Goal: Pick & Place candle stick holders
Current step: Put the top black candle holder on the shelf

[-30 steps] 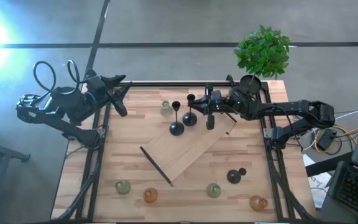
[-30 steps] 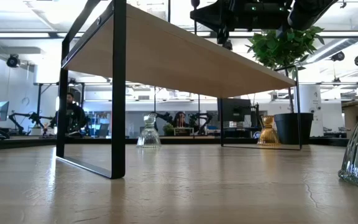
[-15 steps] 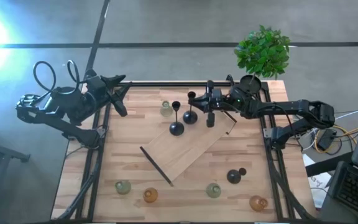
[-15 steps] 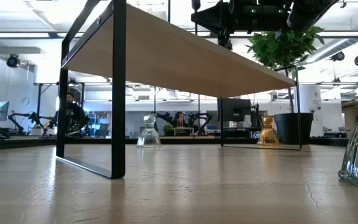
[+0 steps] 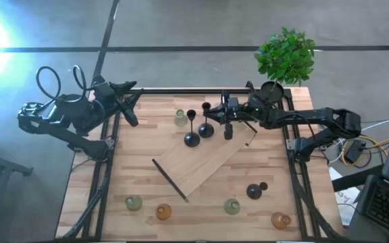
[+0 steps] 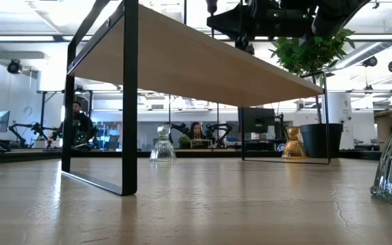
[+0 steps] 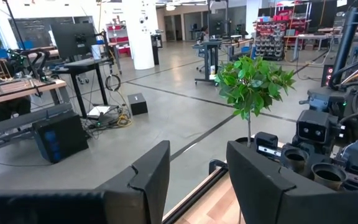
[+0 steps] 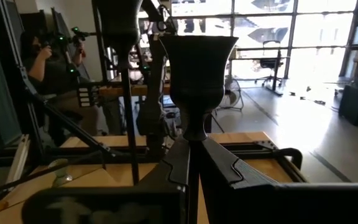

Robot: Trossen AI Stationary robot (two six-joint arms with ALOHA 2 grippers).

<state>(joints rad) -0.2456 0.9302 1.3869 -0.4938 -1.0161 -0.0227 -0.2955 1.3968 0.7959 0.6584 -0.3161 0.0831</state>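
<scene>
Two black candle stick holders stand upright at the far edge of a raised wooden shelf point(image 5: 204, 162). My right gripper point(image 5: 213, 116) is shut on the right-hand one point(image 5: 206, 127), whose cup point(image 8: 197, 59) rises just above the fingers. The other black holder point(image 5: 192, 138) stands beside it, toward the table's left. A third black holder point(image 5: 254, 191) rests on its round base on the table. Pale green and amber glass holders point(image 5: 180, 119), point(image 5: 134, 202), point(image 5: 163, 212), point(image 5: 231, 206), point(image 5: 280, 219) sit on their wide bases. My left gripper point(image 5: 131, 102) waits open over the table's far left corner. My right gripper pinches the black holder's thin stem point(image 8: 194, 132), just under the cup, between its two fingers. The fingers come level from the table's right and lie across the stem. The holder stays upright; whether its base point(image 5: 206, 129) rests on the shelf, I cannot tell.
A potted green plant point(image 5: 286, 54) stands at the far right corner, close behind my right arm. The shelf's black legs point(image 6: 129, 102) stand on the table. A black rail point(image 5: 181, 90) runs along the far edge. People sit in the room beyond the table.
</scene>
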